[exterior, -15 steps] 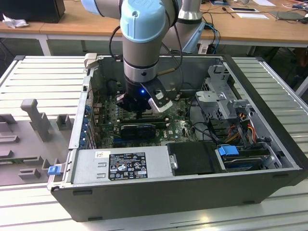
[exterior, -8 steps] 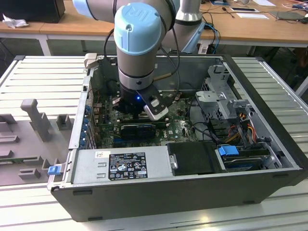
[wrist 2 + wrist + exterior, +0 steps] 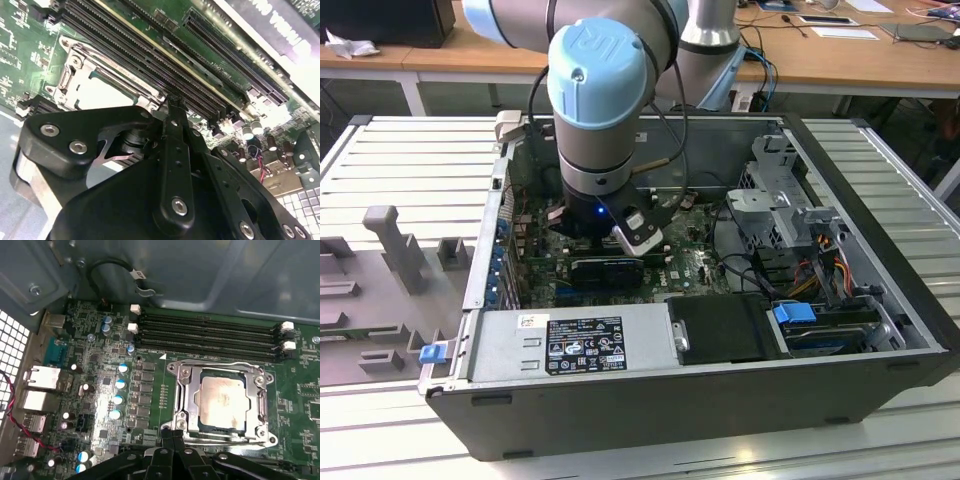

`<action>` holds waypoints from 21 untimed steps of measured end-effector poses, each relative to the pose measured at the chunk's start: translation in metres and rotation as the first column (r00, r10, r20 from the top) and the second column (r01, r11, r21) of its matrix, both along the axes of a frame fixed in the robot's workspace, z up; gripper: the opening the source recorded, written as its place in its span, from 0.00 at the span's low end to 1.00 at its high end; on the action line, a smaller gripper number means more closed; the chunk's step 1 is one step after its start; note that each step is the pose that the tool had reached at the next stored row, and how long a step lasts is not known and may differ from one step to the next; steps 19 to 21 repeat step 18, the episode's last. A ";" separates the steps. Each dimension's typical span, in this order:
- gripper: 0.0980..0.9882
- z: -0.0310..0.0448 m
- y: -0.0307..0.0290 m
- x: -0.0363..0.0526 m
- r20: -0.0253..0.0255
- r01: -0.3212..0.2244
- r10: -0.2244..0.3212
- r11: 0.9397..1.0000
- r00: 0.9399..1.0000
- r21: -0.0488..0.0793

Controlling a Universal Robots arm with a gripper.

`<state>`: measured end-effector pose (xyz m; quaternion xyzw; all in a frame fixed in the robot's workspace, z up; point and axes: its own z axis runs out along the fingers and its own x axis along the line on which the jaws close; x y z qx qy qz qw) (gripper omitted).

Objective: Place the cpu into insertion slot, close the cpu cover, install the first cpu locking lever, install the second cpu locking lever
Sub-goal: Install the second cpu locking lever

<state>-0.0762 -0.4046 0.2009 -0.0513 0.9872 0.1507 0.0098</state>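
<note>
Silver cpu point(image 3: 222, 401) under cpu cover point(image 3: 186, 390); end effector point(image 3: 172, 437) nr socket edge, gripper shut, empty.

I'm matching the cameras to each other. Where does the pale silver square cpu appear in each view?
Exterior view: hidden beneath the arm's blue-capped wrist.
First wrist view: pale silver square cpu seated in the silvery-rimmed insertion slot, beyond the gripper.
Second wrist view: cpu partly behind the black gripper.
Shared landmark: long black memory slots beside the slot.
</note>
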 end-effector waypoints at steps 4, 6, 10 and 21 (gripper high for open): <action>0.01 -0.0037 0.0000 -0.0011 0.000 0.000 0.000 1.000 1.000 0.018; 0.01 -0.0067 0.0001 -0.0011 0.000 0.000 0.000 0.999 1.000 0.032; 0.01 -0.0050 0.0001 -0.0021 0.000 0.000 0.000 0.999 1.000 0.037; 0.01 0.0230 0.0000 -0.0026 0.000 0.000 0.000 0.999 1.000 0.036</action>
